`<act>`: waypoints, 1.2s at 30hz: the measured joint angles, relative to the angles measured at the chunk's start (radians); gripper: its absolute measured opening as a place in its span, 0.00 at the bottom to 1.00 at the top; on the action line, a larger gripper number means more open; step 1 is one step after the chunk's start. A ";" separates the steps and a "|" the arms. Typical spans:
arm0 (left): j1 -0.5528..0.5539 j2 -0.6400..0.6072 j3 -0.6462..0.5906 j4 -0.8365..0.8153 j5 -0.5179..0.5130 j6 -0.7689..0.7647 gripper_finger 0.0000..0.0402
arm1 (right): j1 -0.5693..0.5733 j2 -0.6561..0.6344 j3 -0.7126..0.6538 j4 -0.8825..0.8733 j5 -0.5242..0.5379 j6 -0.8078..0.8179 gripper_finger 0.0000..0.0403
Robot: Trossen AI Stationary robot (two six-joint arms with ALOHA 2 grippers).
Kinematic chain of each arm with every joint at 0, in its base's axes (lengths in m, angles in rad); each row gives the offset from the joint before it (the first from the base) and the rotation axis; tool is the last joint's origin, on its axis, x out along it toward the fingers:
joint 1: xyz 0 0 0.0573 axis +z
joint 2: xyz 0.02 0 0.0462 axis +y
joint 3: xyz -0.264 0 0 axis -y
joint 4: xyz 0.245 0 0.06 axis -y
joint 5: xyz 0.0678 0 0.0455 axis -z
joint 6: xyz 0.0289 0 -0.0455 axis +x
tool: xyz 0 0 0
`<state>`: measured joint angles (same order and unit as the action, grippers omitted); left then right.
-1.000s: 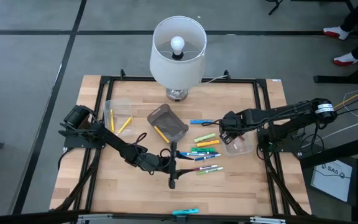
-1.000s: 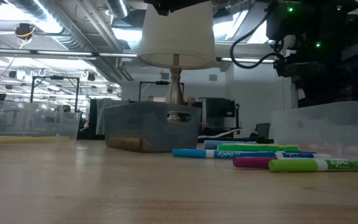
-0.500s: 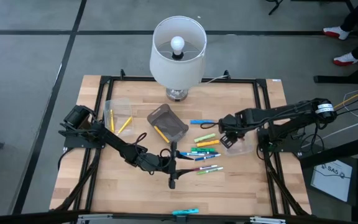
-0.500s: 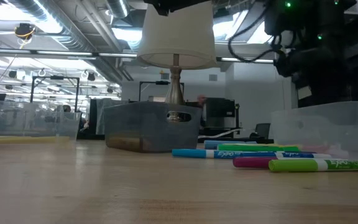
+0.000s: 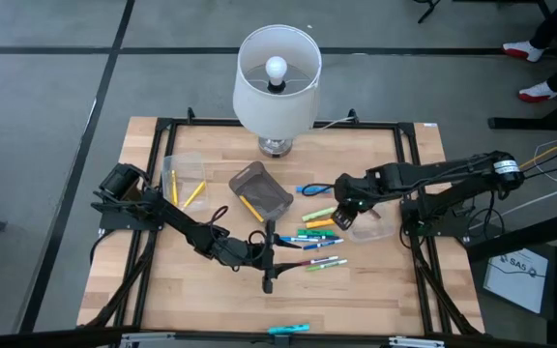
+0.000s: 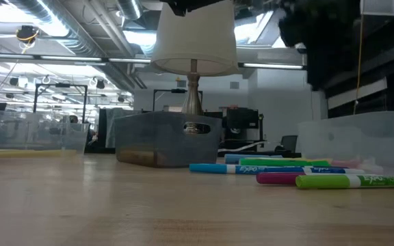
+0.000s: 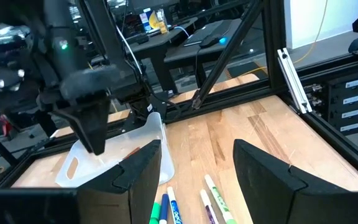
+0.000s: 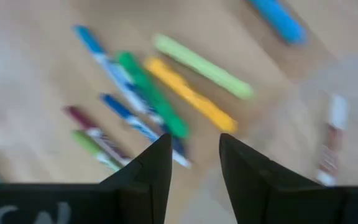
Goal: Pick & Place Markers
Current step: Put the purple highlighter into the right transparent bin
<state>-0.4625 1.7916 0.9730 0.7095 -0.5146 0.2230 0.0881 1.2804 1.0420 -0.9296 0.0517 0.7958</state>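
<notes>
- Markers lie loose in a cluster at the middle of the table, between the two arms: green, blue, orange, yellow and pink ones, side by side and mostly pointing the same way. The low view shows several of them flat on the wood.
- At the left, a clear bin holds a couple of yellow markers. I judge it serves as a sorting bin for that colour.
- Next comes a dark tray with one yellow marker lying in it, in front of the lamp.
- The left gripper is held well above the table's middle, just beside the left edge of the cluster. Its wrist view shows the fingers spread apart with nothing between them, so it looks parked in waiting.
- A lone blue marker lies apart at the cluster's far side.
- The right gripper hangs above the right end of the cluster, over the orange and yellow-green markers. Its wrist view looks down past parted fingers at the markers below; the gap is moderate and empty, touching nothing. That pose suits a reach down for a pick.
- Just right of it sits a second clear bin, with what looks like one brown, white-ended marker inside, probably where its picks go.
</notes>
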 joint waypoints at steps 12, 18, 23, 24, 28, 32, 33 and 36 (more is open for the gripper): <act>-0.003 0.000 0.000 0.032 -0.099 0.061 0.49 | 0.255 0.052 0.000 0.454 0.024 -0.242 0.33; -0.030 -0.001 0.000 0.113 -0.237 0.113 0.49 | 0.350 0.108 0.000 0.513 0.062 -0.280 0.33; -0.092 -0.003 0.000 0.202 -0.420 0.197 0.49 | 0.406 0.161 0.000 0.516 0.091 -0.278 0.33; -0.104 -0.012 -0.001 0.194 -0.391 0.209 0.49 | 0.415 0.172 0.000 0.518 0.100 -0.278 0.33; -0.105 -0.127 -0.042 0.081 -0.058 0.109 0.49 | 0.440 0.216 0.000 0.521 0.112 -0.277 0.33; -0.061 -0.256 -0.150 -0.053 0.135 -0.057 0.49 | 0.459 0.260 0.000 0.522 0.114 -0.270 0.33; -0.059 -0.283 -0.180 -0.055 0.142 -0.081 0.49 | 0.463 0.272 0.000 0.523 0.114 -0.268 0.33; -0.078 -0.371 -0.277 -0.041 0.121 -0.106 0.49 | 0.475 0.309 0.000 0.522 0.113 -0.258 0.33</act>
<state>-0.5407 1.4207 0.6957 0.6683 -0.3937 0.1170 0.5629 1.5891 1.0424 -0.4073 0.1650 0.5374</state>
